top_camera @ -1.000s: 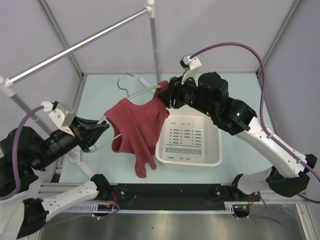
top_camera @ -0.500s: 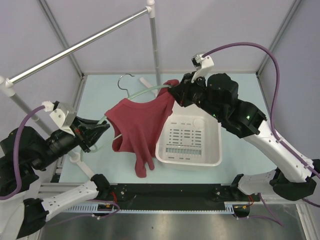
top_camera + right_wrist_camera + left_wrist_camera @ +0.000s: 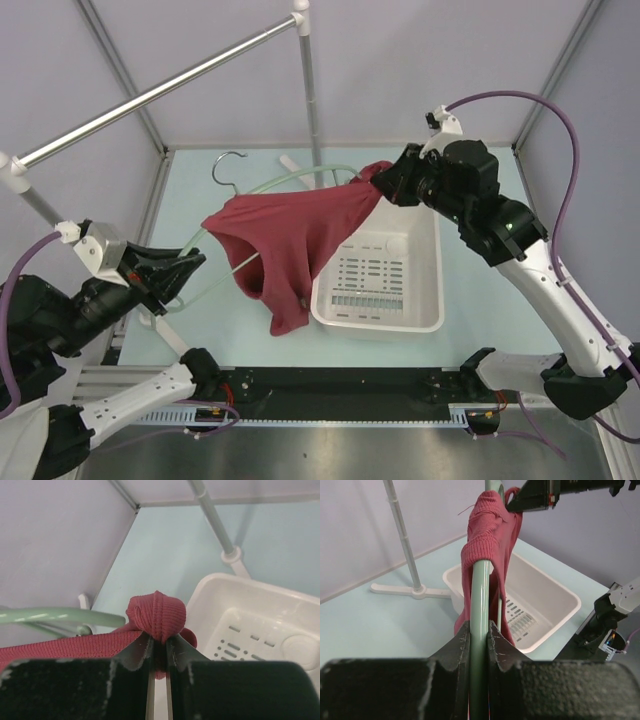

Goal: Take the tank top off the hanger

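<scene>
The dark red tank top [image 3: 290, 240] hangs stretched in mid-air over the left rim of the white basket. My right gripper [image 3: 385, 178] is shut on its bunched shoulder strap [image 3: 157, 615], pulled off the right end of the pale green hanger [image 3: 290, 180]. My left gripper [image 3: 185, 268] is shut on the hanger's left end [image 3: 480, 630]; the other strap [image 3: 482, 545] is still looped over the hanger arm. The metal hook [image 3: 228, 165] points up and left. The tank top's lower part droops beside the basket.
A white plastic basket [image 3: 420, 300] stands on the pale blue table at centre right. A silver rail [image 3: 160, 95] on white posts crosses the upper left; its upright [image 3: 310, 95] and foot [image 3: 410, 590] stand behind the garment.
My right gripper has pulled the strap rightward, off the hanger's right end, stretching the tank top wide. My left gripper with the hanger has drawn back slightly to the left.
</scene>
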You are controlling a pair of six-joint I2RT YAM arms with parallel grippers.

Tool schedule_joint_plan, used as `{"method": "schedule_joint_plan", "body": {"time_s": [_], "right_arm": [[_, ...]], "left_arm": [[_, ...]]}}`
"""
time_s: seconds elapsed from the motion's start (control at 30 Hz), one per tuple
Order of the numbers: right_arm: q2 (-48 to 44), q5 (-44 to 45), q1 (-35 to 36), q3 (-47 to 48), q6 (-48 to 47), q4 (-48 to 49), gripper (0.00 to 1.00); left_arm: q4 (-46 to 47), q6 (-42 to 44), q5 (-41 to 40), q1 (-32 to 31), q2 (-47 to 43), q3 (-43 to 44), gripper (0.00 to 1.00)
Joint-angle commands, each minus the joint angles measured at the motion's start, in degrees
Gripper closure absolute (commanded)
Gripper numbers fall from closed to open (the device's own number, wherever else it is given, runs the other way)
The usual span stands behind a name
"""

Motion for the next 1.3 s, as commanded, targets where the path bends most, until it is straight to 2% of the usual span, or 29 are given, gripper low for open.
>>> {"method": "schedule_joint_plan", "body": {"time_s": [0.0,0.07,0.17,0.27,0.3,0.37,0.4,0.53,0.67,0.77,0.8,0.9,1.07,1.27], "right_arm": [[-2.89,-7.34,-0.99,-4.29,2.17,1.92,1.0],[-3.68,-10.51,-0.72,-7.97,2.7,4.1,1.0],[-3.07,-16.23,1.64,-9.75,2.27,5.7,0.94],[-1.67,-15.89,4.54,-7.3,-0.98,1.95,0.79],[-0.71,-13.71,5.16,-4.16,-1.94,0.18,0.64],[0.18,-10.2,6.48,-0.98,-4.75,-5.42,0.46],[0.88,-6.09,6.92,2.43,-5.46,-7.02,0.32],[1.85,2.56,10.26,8.77,-9.15,-10.73,0.1],[2.99,1.43,16.31,11.25,-11.18,-3.37,0.04],[4.75,-0.16,25.27,9.77,-14.34,5.77,0.01],[5.8,0.63,29.99,9.67,-16.61,7.62,0.0],[10.98,6.59,34.95,13.53,-19.61,9.22,0.0],[14.6,13.37,36.02,18.37,-15.4,12.02,0.03],[14.6,16.01,35.67,18.2,-11.89,18.27,0.13]], "left_arm": [[10.99,0.56,-2.97,-0.14,-2.71,-1.1,1.0],[13.61,0.47,-3.33,-0.14,-3.32,-2.07,1.0],[15.91,0.91,-4.11,-0.05,-2.72,-2.42,1.0],[16.88,0.65,-8.41,-0.14,-1.66,-1.72,1.0],[16.97,0.56,-9.82,-0.14,-0.87,-1.37,1.0],[16.97,0.12,-14.39,-0.14,0.01,0.04,1.0],[16.88,0.04,-15.62,-0.05,0.54,0.48,1.0],[16.62,0.03,-19.76,-0.14,2.2,3.28,1.0],[16.27,-2.51,-20.99,-0.05,4.05,4.61,1.0],[14.86,-6.98,-21.69,-0.05,5.81,6.1,1.0],[14.6,-7.95,-20.91,-0.05,6.16,6.19,1.0],[13.9,-8.49,-17.32,-0.14,6.69,6.46,1.0],[11.0,-7.18,-14.59,-0.14,6.08,4.97,1.0],[8.71,-4.89,-6.94,-0.05,4.68,1.36,1.0]]}}
